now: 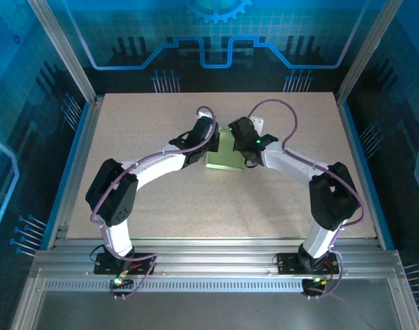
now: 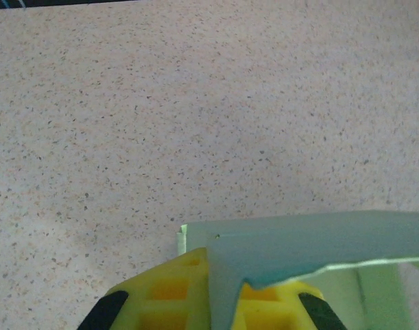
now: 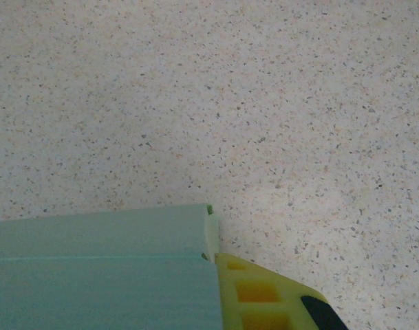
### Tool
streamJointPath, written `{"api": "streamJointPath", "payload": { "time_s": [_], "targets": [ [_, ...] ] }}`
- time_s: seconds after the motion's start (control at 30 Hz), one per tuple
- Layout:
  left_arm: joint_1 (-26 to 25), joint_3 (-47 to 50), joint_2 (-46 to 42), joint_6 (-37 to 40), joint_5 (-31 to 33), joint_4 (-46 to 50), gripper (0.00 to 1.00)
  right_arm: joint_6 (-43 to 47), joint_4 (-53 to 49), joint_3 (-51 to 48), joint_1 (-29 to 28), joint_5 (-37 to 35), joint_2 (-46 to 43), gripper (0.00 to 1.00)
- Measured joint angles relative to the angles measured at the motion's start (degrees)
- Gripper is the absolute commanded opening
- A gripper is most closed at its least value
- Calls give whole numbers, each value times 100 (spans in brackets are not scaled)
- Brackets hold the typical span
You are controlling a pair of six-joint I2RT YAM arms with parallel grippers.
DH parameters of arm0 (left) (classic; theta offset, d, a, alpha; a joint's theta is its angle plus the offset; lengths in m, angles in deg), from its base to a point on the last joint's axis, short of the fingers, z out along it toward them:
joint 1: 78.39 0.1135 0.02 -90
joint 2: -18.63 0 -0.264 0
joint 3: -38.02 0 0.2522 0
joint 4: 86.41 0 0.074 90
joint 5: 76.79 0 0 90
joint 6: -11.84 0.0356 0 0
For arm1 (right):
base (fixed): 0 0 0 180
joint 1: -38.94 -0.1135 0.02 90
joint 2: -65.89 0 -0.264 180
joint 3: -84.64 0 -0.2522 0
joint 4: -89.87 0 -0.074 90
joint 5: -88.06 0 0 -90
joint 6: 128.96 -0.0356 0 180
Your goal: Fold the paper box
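Closest to the camera in the overhead view, the two arm bases sit at the bottom edge, and from there both arms arch inward to meet at the middle of the frame. Between them lies the paper box (image 1: 223,162), pale green on the speckled table (image 1: 195,206), with the left gripper (image 1: 210,147) on its left side and the right gripper (image 1: 248,158) on its right. Neither arm is nearer, since each already has an end of the card. The coming fold therefore seems to turn on the two wrists working against each other across the box rather than on any reach.

From the left wrist, the yellow fingers (image 2: 169,294) at the bottom edge are pressed together on a tongue of card that drops between them. A raised panel of the paper box (image 2: 312,240) runs off to the right edge. From the right wrist, one yellow finger (image 3: 259,295) sits hard against the card's right edge and its mate is hidden under the sheet (image 3: 99,268), which reads as a pinch too. Creases and a small tab show there, but the overhead view hides them beneath the wrists. Beyond the card is bare table.
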Motion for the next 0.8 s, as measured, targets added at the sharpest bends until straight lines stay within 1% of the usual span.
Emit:
{"api": "streamJointPath", "payload": {
  "time_s": [0.17, 0.33, 0.5, 0.8],
  "targets": [
    [-15, 85, 9, -455, 22, 33, 0, 96, 76, -28, 0, 63, 0, 0],
    [-59, 479, 11, -654, 37, -411, 0, 221, 127, -122, 0, 107, 24, 0],
    [-70, 719, 20, -649, 81, -835, 0, 284, 352, -245, 0, 63, 70, 0],
    [-70, 946, 177, -590, 149, -1467, 0, 400, 1093, -671, 0, -55, 74, 0]
  ]
}}
